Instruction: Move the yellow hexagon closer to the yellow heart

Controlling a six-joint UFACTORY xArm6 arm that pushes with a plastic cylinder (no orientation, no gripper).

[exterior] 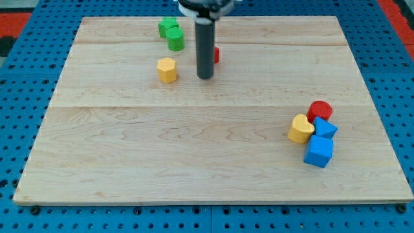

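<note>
The yellow hexagon (167, 69) sits in the upper left part of the frame, a small chunky block lying flat on the counter (162, 149). The yellow heart (301, 128) lies flat well apart from it, at the right side, slightly below mid-height.

Yellow hexagon (167, 69) upper left on bench (194, 162); my tip (205, 77) just right; yellow heart (301, 128) well apart, lower right.

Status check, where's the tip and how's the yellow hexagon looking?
My tip on the board, right of the yellow hexagon, not touching. Yellow heart far off at lower right, beside red cylinder and blue blocks. Path between looks open.
</note>
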